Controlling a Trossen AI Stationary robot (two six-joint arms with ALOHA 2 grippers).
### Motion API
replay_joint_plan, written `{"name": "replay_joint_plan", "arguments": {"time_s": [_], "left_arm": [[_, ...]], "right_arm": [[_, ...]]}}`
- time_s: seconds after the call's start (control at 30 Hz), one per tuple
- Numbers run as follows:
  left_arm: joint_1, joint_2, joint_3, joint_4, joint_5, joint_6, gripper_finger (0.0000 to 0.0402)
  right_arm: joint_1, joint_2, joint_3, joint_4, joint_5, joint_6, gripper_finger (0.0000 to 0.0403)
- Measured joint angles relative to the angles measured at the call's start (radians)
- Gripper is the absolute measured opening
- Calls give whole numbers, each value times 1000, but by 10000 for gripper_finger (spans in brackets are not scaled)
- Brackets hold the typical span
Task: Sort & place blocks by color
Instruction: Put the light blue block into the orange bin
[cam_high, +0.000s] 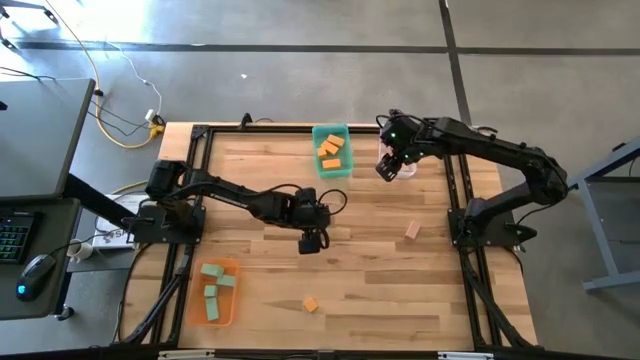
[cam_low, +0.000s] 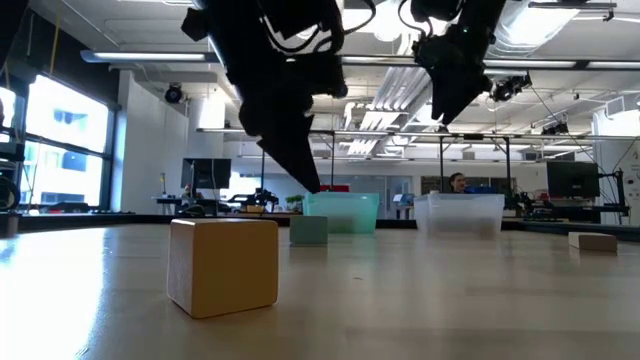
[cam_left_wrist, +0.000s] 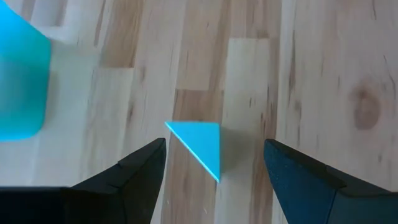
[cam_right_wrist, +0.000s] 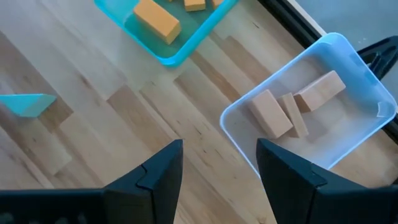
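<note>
1. The left gripper (cam_left_wrist: 214, 171) is held with its fingers apart over a teal wedge (cam_left_wrist: 200, 147), seen clearly in both wrist views.
2. The right gripper (cam_right_wrist: 219, 168) is held open by the clear bin (cam_right_wrist: 348, 59); three tan blocks (cam_right_wrist: 272, 114) are shown inside.
3. An orange block (cam_high: 311, 304) is seen from above.

- Bright, even overhead light on the table (cam_high: 380, 270); shadows soft.
- Low view: ceiling lamps and windows glare, arms silhouetted, background hazy.
- Left wrist view: teal bin (cam_left_wrist: 22, 81) blurred.
</note>
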Motion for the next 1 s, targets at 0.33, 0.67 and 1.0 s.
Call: {"name": "replay_joint_plan", "arguments": {"time_s": [0.33, 0.67, 1.0], "left_arm": [[19, 52, 0, 19, -23, -29, 258], [51, 62, 0, 24, 40, -51, 258], [54, 148, 1, 44, 38, -52, 257]], "right_arm": [[44, 0, 0, -4, 0, -2, 191], [78, 0, 0, -6, 0, -10, 191], [82, 1, 0, -7, 0, -7, 191]]}}
